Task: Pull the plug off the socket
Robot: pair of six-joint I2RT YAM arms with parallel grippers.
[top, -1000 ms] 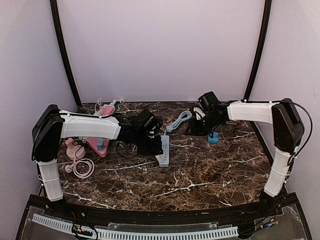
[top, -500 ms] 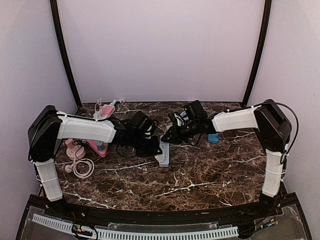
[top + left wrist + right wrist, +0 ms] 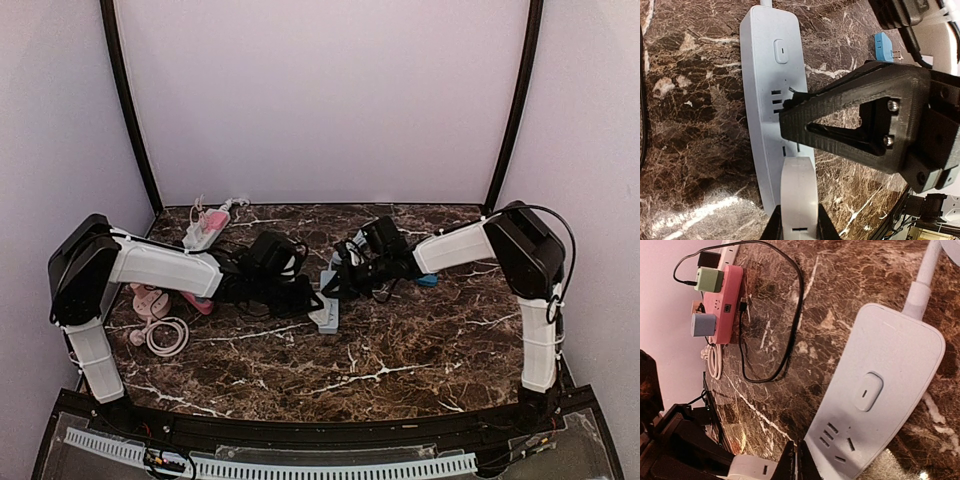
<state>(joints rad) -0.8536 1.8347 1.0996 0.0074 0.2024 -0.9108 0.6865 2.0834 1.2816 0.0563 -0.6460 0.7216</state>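
A white power strip, the socket (image 3: 771, 95), lies on the marble. My left gripper (image 3: 798, 223) is shut on a white plug (image 3: 799, 185) that stands over the strip's near end. Whether the plug's pins are in the socket is hidden. My right gripper (image 3: 799, 461) is shut on nothing, its tips against the strip's edge beside a group of slots (image 3: 834, 437). In the top view both grippers meet at the strip (image 3: 328, 312), the left gripper (image 3: 303, 297) from the left and the right gripper (image 3: 335, 284) from the right.
A blue plug (image 3: 428, 281) lies loose to the right of the strip. A pink power strip (image 3: 726, 305) carrying a green and a grey adapter sits at the left, with a black cable (image 3: 792, 315) looping off it. A coiled pale cable (image 3: 166, 336) lies near the left arm.
My right arm swung left from beside the blue plug to the white strip, and its gripper closed on the way. My left gripper kept hold of the white plug and shifted slightly.
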